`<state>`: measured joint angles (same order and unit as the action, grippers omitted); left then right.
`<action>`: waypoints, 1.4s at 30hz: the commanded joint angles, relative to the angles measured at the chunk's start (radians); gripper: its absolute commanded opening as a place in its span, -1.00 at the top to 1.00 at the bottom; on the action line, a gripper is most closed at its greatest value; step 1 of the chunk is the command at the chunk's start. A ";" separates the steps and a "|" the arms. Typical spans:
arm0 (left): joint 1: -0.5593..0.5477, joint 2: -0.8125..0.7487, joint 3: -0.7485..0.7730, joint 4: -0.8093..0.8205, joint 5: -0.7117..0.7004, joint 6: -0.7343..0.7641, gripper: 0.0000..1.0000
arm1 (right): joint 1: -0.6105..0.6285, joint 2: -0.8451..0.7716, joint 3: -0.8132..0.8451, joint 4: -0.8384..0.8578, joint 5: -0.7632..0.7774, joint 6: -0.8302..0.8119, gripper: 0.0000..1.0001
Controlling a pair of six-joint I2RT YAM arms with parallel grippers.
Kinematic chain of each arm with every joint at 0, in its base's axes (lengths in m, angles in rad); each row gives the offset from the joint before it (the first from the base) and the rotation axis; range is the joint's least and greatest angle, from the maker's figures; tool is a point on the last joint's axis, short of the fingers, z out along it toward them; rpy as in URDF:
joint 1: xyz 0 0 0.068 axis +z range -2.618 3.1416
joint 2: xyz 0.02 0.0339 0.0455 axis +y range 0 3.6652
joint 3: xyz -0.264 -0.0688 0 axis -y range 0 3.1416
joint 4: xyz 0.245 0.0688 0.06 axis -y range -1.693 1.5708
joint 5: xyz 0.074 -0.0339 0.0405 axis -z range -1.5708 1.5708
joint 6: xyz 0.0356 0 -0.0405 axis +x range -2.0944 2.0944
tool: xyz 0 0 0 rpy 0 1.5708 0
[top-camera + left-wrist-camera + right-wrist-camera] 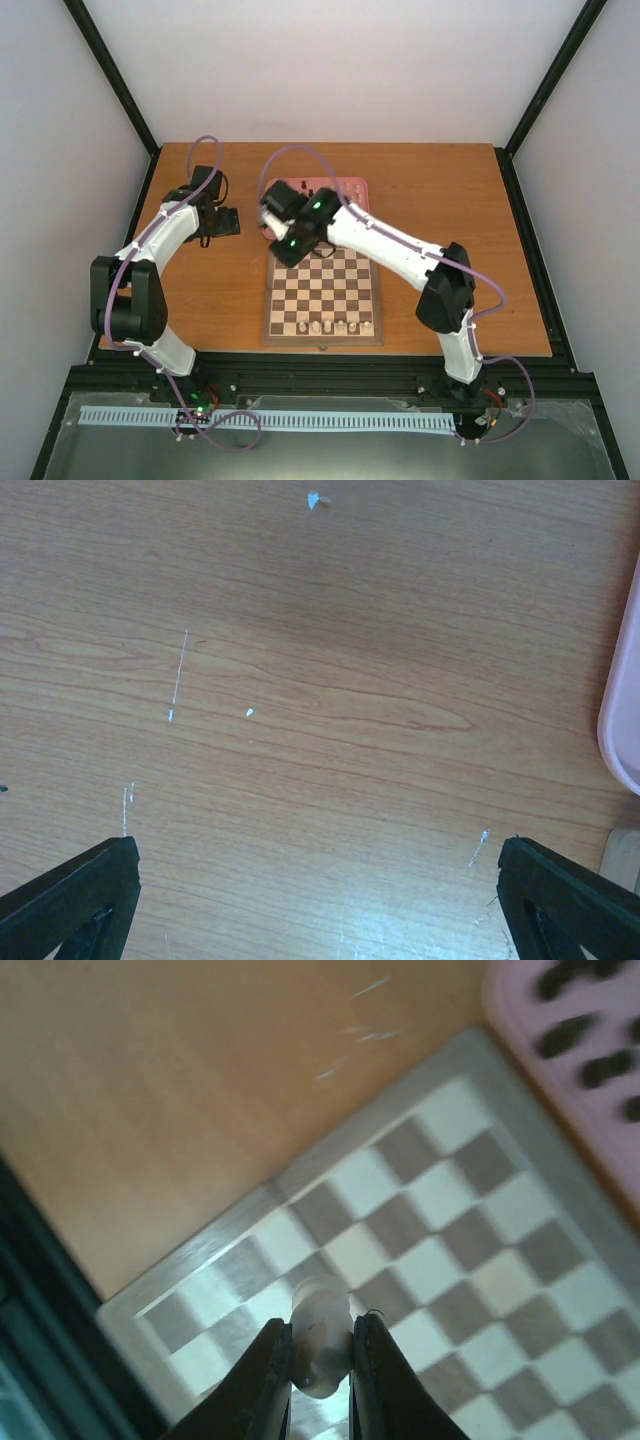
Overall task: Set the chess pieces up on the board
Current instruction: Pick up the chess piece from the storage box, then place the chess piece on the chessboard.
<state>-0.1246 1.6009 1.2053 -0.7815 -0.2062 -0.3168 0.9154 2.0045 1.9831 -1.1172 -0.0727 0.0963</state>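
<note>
Over the board [480,1250] near its corner, right gripper [322,1328] is clamped on a cream-white chess piece [320,1305]. Dark pieces [565,1035] lie in the pink tray [520,1020]. Left gripper [315,855] gapes wide over the table [300,680], holding nothing, beside the tray.

Right tool [320,1338] clamps a cream piece [320,1303]; left tool [318,852] stands wide open.

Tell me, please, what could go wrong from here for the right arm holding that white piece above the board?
The held piece is pinched only between the tips of the right pincer, so it may slip or tilt when set on the board. The near-row pieces already stand close together, so lowering beside them could knock one over.
</note>
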 commanded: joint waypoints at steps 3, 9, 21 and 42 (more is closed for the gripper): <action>-0.003 -0.005 0.059 -0.010 -0.005 0.009 -1.00 | 0.145 0.008 -0.052 -0.040 0.001 0.008 0.91; -0.003 0.002 0.075 -0.008 -0.009 0.010 -0.99 | 0.232 -0.055 -0.201 0.013 -0.005 0.016 0.91; -0.003 -0.011 0.073 -0.011 0.033 -0.003 -0.99 | 0.245 -0.113 -0.338 0.159 0.014 -0.001 0.90; -0.003 -0.069 0.032 0.006 0.026 -0.005 -0.99 | 0.309 -0.030 -0.332 0.110 -0.038 -0.017 0.90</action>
<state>-0.1246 1.5620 1.2312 -0.7818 -0.1856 -0.3176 1.2156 1.9556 1.6485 -1.0008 -0.1062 0.0917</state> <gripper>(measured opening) 0.998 0.135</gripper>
